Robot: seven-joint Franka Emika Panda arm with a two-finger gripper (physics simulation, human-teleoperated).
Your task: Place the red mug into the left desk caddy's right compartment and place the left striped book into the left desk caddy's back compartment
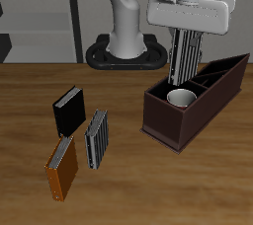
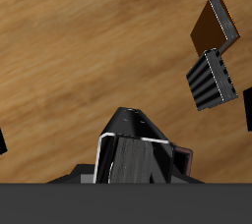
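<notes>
My gripper (image 1: 188,37) is shut on the left striped book (image 1: 188,59), a thin grey book with dark stripes. The book hangs upright, and its lower edge reaches down to the left desk caddy (image 1: 163,125), behind the mug. I cannot tell whether it is inside a slot. The mug (image 1: 181,98) stands in the caddy's large square compartment, with mostly its white inside showing. In the wrist view the held book (image 2: 138,151) sticks out, seen end-on over the wooden table.
Three books lie on the table away from the caddy: a black one (image 1: 67,111), a second striped one (image 1: 96,138) (image 2: 212,79) and an orange one (image 1: 61,168) (image 2: 214,24). The robot's base (image 1: 124,51) stands behind.
</notes>
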